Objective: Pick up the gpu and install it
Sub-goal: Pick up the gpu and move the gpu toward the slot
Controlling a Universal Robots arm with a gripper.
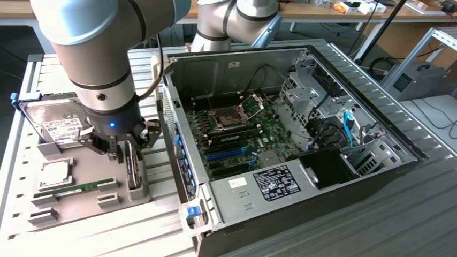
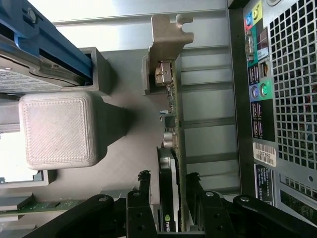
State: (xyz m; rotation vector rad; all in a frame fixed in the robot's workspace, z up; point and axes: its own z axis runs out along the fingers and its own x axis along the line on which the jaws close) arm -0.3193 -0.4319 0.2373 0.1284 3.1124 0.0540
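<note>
the arm's black pincer (image 1: 123, 149) hangs directly over the gpu (image 1: 134, 168) — a thin flat dark expansion card with a brownish face and a silvery metal bracket (image 2: 166, 34) at one end. the gpu stands on its long edge in a slot of the grey plastic parts tray (image 1: 93, 160), on the side of the tray nearest the open black-and-silver computer case (image 1: 236, 61). in the wrist view the pincer (image 2: 167, 182) is only part open, its dark fingers (image 2: 144, 191) straddling the gpu (image 2: 174, 129) with one on each face. a sliver of space shows beside one finger, while the other sits very close to the board, and whether it touches cannot be told. nothing is clamped, and the card's lower edge sits down in the tray (image 2: 129, 163). the card runs parallel to the case's perforated rear panel (image 2: 292, 99), with strips of the ribbed metal tabletop (image 2: 208, 99) between them. farther from the case than the gpu, three more parts rest on the same tray: a white-labelled metal hard drive (image 1: 61, 126) in a blue frame, a square silver processor chip (image 1: 55, 174) and a narrow green memory stick (image 1: 78, 188). inside the case a green motherboard (image 1: 236, 134) lies flat against the case's lower wall. the case and tray sit side by side on the tabletop (image 1: 428, 214) — near each other, not touching.
</note>
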